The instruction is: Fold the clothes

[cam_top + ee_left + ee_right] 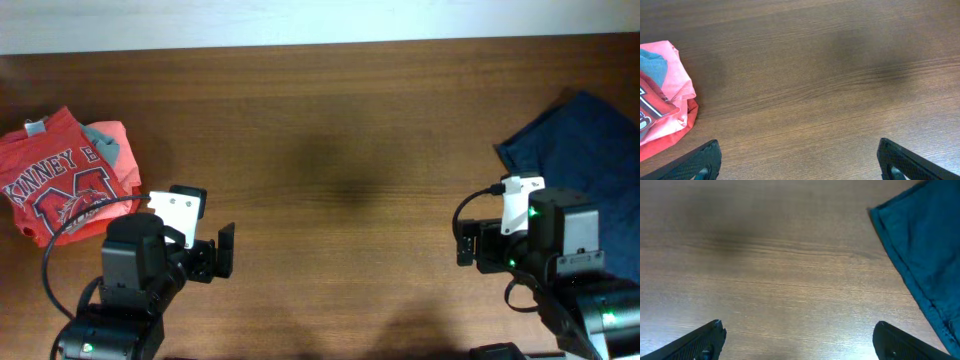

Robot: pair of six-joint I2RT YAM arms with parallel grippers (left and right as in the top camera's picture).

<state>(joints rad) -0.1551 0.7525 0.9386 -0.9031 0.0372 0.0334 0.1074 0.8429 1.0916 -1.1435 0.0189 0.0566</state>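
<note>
Shirt point(62, 185) sat at far L edge of table point(330, 120), folded in a flat, compact stack, "KINNEY" lettering and M logo facing up. It touched a coral garment point(110, 132), w/ a bit of grey top point(108, 150) showing at the join; which layer lay over which couldn't be told. Blue cloth point(585, 135) was at far R, well apart from shirt.

L gripper point(797, 152) was over bare wood just R of shirt, jaws spread wide, nothing in them. R gripper point(799, 329) was the same: wide, empty, near blue cloth's edge, not touching it.

Handling, as a judgement: cotton tee, so light, limp, no stiffness. It'd sag from any pinch pt and prob. drag over the wood rather than slide freely. Not fragile. Main risk looked like grabbing several layers at once, or catching the coral garment along w/ it, since they touched.

Best hold was prob. a single-layer edge, e.g. hem corner or shoulder seam, pinched low against table. Shirt's side nearest L gripper looked the easiest reach. One arm alone would likely lift only a bundle. Two spaced holds on the same edge seemed needed to open it out before any refold. Collar and sleeves weren't clear in the stack, so which edge was which couldn't be told.
</note>
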